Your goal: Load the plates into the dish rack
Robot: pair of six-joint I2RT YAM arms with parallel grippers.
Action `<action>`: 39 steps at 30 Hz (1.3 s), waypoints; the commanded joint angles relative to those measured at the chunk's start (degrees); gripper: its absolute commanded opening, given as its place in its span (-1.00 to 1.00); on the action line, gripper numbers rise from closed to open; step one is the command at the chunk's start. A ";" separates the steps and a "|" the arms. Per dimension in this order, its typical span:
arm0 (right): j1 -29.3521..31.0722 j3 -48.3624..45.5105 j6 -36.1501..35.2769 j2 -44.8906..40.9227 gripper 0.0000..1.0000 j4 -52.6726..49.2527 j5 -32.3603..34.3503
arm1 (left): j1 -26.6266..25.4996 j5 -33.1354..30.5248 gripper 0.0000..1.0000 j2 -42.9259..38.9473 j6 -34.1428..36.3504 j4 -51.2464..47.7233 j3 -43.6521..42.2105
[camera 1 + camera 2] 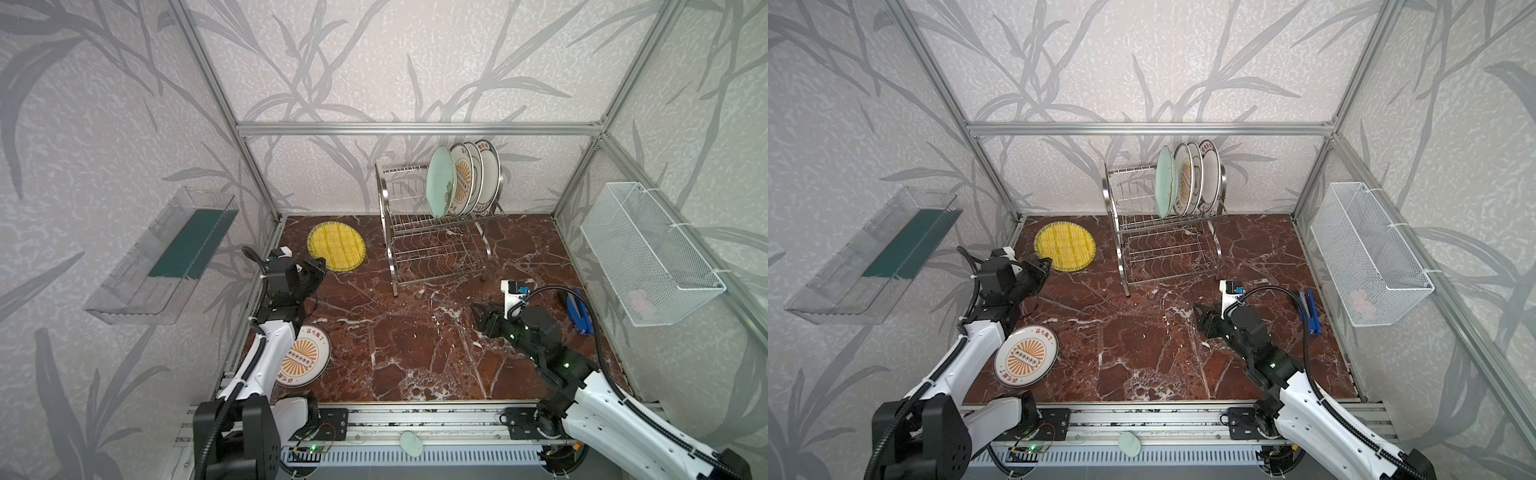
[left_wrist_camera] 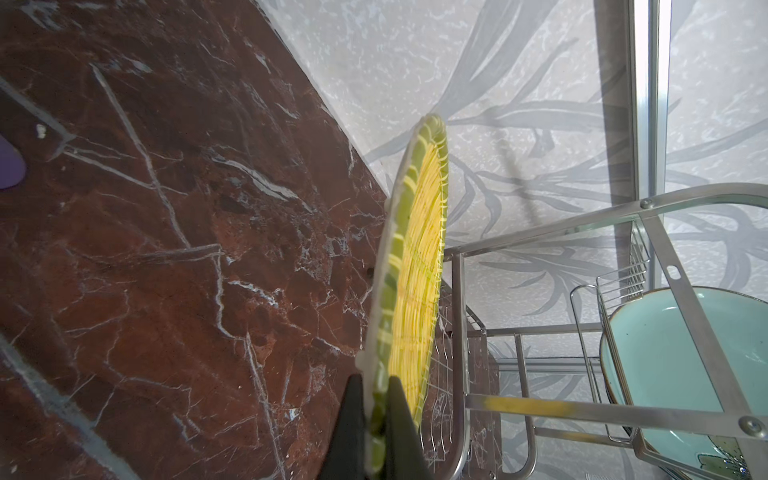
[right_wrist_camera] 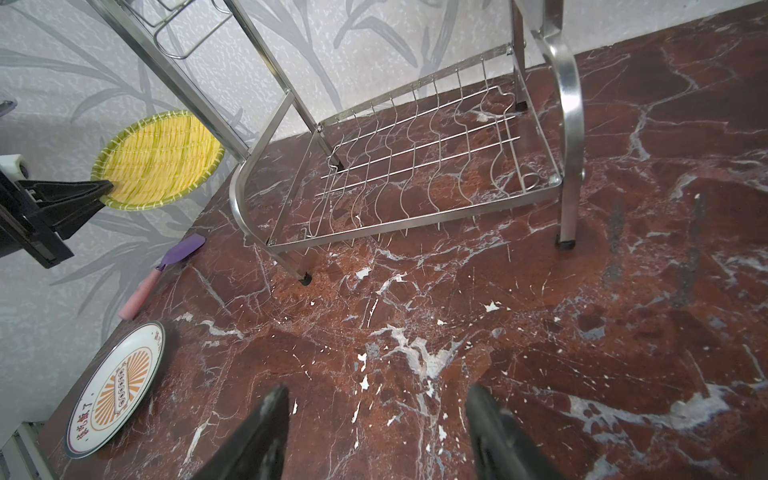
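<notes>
Left end effector (image 2: pixel 375 380) pinched the rim of the yellow plate (image 2: pixel 417 270), judged stiff, light and breakable; right end effector (image 3: pixel 377 390) stood spread, empty.

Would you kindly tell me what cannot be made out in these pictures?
Pink thing in the basket: top views, blurred behind mesh.
Rearmost plate in the rack: top views, mostly hidden by its neighbour.
Blue tool: top views, too small to identify.
</notes>
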 commanded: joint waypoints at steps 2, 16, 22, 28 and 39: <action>-0.28 2.28 -0.45 1.21 0.34 0.11 -1.05 | 0.14 2.66 -1.00 -5.81 0.49 -1.71 -1.77; -0.55 3.75 0.03 5.96 0.34 2.59 -3.54 | 0.15 5.67 -1.00 -21.76 1.36 -14.50 -7.75; -0.66 4.54 0.38 6.65 0.34 2.36 -4.79 | 0.15 7.77 -1.00 -27.36 1.62 -20.31 -9.13; -1.28 4.89 1.15 8.04 0.34 3.80 -6.93 | 0.15 11.21 -1.00 -31.37 2.33 -26.54 -8.46; -1.24 6.05 2.72 13.84 0.34 9.78 -14.03 | 0.11 20.89 -1.00 -30.79 11.84 -38.76 -0.84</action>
